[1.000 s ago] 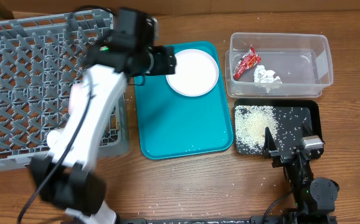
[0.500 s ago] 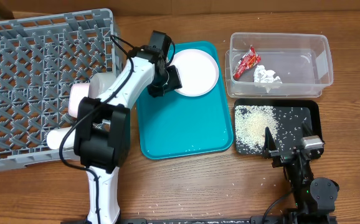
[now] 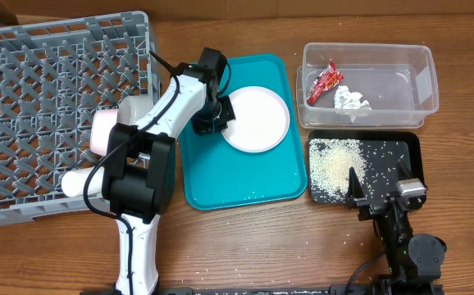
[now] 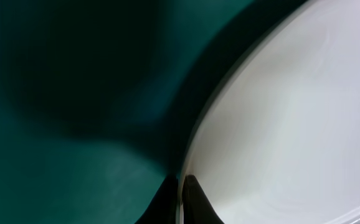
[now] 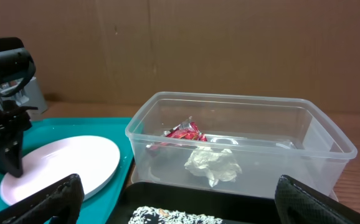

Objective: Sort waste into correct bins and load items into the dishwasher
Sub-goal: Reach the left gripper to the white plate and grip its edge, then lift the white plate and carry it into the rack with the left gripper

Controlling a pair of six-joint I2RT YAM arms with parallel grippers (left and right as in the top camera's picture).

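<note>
The pale round plate lies on the teal tray. My left gripper is shut on the plate's left rim; in the left wrist view its dark fingertips pinch the plate edge. The clear tub holds the red wrapper and the white tissue. White grains lie in the black tray. My right gripper rests open at that tray's near edge, holding nothing. The grey dish rack stands at the left.
A pink dish and a white cup sit at the rack's right side, partly behind my left arm. Stray grains dot the black tray. From the right wrist view the plate and tub lie ahead.
My left gripper dropped to the plate's left rim and shut on it. The plate slid a little toward the front of the teal tray. The right arm stayed still.
</note>
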